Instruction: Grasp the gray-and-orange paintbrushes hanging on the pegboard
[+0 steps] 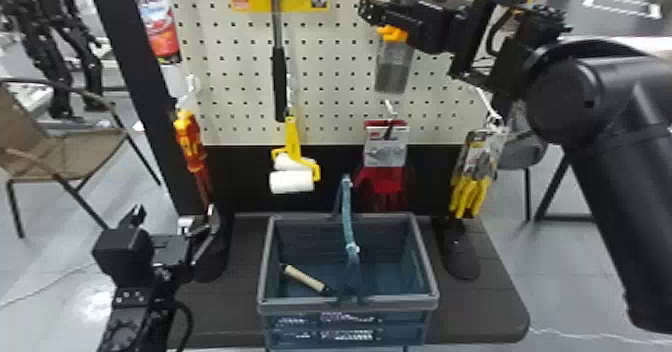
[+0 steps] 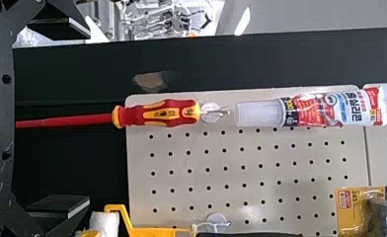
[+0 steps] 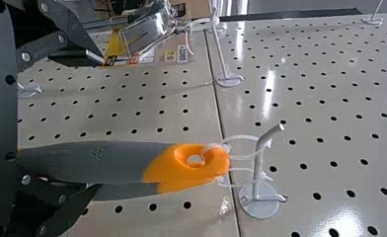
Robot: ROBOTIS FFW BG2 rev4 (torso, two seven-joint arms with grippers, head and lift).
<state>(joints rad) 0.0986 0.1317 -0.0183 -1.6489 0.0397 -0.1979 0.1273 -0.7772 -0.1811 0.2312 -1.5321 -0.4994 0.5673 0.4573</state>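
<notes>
Pegboard (image 3: 305, 133); hooked paintbrushes (image 3: 164, 169), right wrist view

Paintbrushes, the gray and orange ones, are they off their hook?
No, the paintbrushes are looped onto the metal hook by their orange ends.

From where I'm standing, a wide strip of bare pegboard (image 1: 332, 61) is running between the hammer (image 1: 279, 76) and the right gripper (image 1: 385, 20), leaving room to pass. Red gloves (image 1: 384, 178) are hanging below the gray-and-orange paintbrushes (image 3: 107, 160), blocking the way from underneath, and the hook (image 3: 257, 170) is jutting out just beyond the orange ends. Lower down, the basket's raised handle (image 1: 347, 216) is obstructing the middle, while a gap is lying between basket (image 1: 350, 303) and left gripper (image 1: 175, 216).
</notes>
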